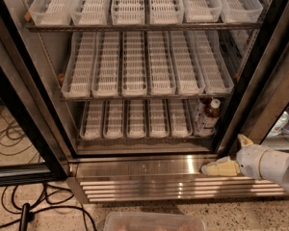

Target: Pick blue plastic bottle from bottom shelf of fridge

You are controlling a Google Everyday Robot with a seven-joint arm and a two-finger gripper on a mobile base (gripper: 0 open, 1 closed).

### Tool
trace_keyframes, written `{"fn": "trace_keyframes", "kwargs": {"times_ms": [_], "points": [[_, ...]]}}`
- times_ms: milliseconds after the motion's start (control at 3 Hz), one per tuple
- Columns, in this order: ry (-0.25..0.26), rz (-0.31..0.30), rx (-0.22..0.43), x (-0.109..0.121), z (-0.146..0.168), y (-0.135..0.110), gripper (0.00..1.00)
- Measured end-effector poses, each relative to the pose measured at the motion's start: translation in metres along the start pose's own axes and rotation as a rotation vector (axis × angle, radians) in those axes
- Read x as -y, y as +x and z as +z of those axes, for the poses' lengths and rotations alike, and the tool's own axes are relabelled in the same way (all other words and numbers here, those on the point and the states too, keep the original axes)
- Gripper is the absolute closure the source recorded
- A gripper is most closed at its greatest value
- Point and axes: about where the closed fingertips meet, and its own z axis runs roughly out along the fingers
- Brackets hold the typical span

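Note:
The blue plastic bottle (pixel 210 116), brown inside with a white cap and a pale label, stands upright at the right end of the bottom shelf (pixel 135 120) of the fridge (pixel 36 114). A second pale bottle-like shape stands close on its left, partly hidden. My gripper (pixel 229 155) is outside the fridge at the lower right, in front of the ribbed steel base (pixel 144 170), below and a little right of the bottle. Its cream fingers (pixel 220 169) are apart and hold nothing.
Two upper rows of white lane trays (pixel 144 66) hold nothing that shows. The black door frame (pixel 250 76) stands right beside the bottle. Black cables (pixel 19 201) lie on the floor at the left. A clear plastic bin (pixel 154 222) sits at the bottom edge.

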Motion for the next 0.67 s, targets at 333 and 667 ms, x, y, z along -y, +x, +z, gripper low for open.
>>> {"fn": "trace_keyframes", "kwargs": {"times_ms": [333, 667], "points": [[0.0, 0.0, 0.0, 0.0, 0.0, 0.0, 0.0], [-0.014, 0.009, 0.05, 0.003, 0.015, 0.002, 0.0]]}}
